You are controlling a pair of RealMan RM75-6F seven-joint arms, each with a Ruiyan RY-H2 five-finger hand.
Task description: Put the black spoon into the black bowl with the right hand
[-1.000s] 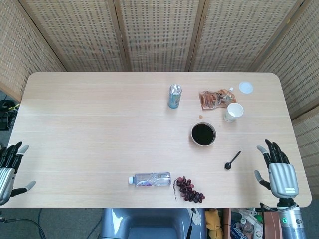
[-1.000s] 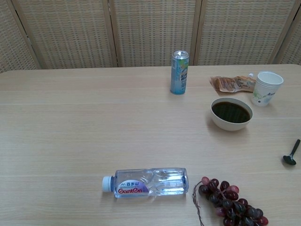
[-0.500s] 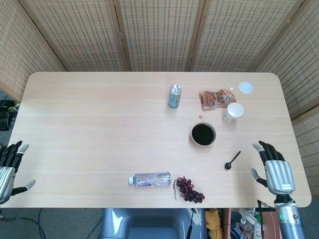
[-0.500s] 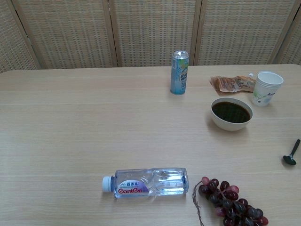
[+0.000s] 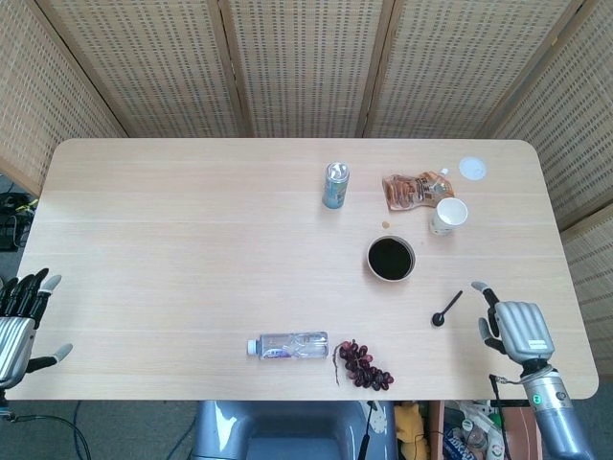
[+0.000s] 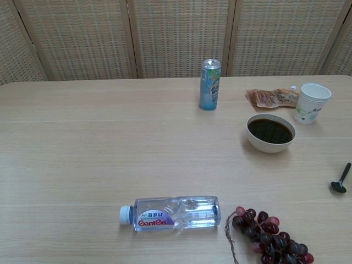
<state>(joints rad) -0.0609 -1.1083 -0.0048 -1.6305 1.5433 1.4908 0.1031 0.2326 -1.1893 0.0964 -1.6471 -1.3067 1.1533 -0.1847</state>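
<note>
Since the earlier frames the right hand (image 5: 517,326) has been brought inward from the table's right edge toward the black spoon (image 5: 446,309), and its fingers are now seen more curled over than spread; nothing is held in it, and it is still apart from the spoon. The left hand (image 5: 17,321) is kept at the near left corner of the table (image 5: 192,249), its fingers spread and holding nothing.

Along the near edge a clear water bottle (image 5: 287,345) is laid on its side, with a bunch of dark grapes (image 5: 364,364) just beside its base. The black spoon is found flat on the table toward the near right, between the grapes and the right hand, its round end toward the near edge. Farther in, the black bowl (image 5: 391,259) is set upright, well apart from the spoon. Beyond it a paper cup (image 5: 447,215), a brown pouch (image 5: 414,188), a can (image 5: 336,185) and a white lid (image 5: 472,169) are placed toward the far edge.
</note>
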